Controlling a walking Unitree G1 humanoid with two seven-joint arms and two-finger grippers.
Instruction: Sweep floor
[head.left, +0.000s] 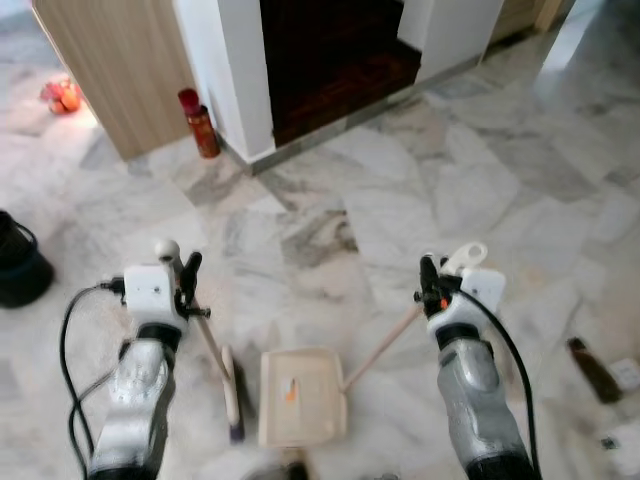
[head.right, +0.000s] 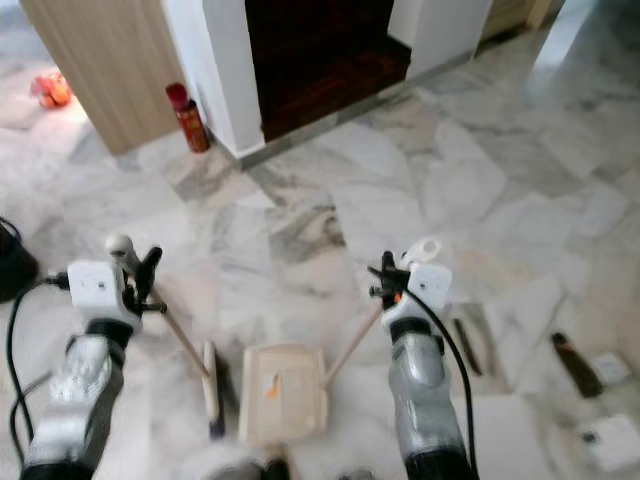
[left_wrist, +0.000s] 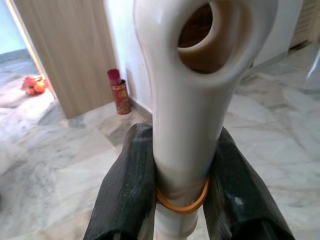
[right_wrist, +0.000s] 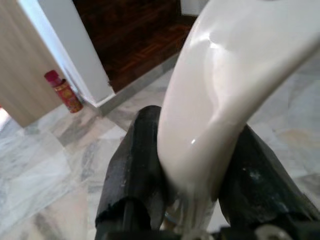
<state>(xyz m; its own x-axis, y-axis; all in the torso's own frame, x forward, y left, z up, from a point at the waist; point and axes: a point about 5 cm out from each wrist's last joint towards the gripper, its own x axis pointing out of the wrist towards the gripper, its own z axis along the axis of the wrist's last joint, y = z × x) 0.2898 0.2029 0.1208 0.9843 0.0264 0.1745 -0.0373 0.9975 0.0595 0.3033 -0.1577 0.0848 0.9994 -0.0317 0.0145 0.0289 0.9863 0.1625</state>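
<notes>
The robot is standing over a marble floor (head.left: 400, 210), holding a sweeping tool in each arm. The left gripper (head.left: 185, 285) is clamping the top of the broom handle (left_wrist: 187, 130); in the left wrist view both black fingers (left_wrist: 127, 185) are pressing against the cream shaft just above an orange rubber band (left_wrist: 182, 204), so the jaws are closed down to the width of the handle. The broom (head.left: 232, 390) is slanting down from that grip, and its head is resting on the floor just beside the dustpan (head.left: 300, 395), on its left. The right gripper (head.left: 432, 285) is likewise pinching the dustpan handle (right_wrist: 220, 115), its jaws narrowed tight around the glossy plastic near the handle's hooked end. The pan itself is lying flat on the floor between the two arms, close to the robot's feet, with a small orange scrap (head.left: 291, 390) sitting inside it.

Both tools are looking light and rigid, made of hollow plastic with thin shafts, so they are likely to swing easily but also to twist within the fingers, since the handles are smooth and rounded. Gripping high, as now, is giving long reach but little leverage over the heads; the band on the broom is probably helping against slipping.

A red canister (head.left: 201, 123) is standing by the white door frame (head.left: 235, 70), a dark bucket (head.left: 18, 262) is sitting at the left, and some small litter (head.left: 595, 370) is lying on the right
</notes>
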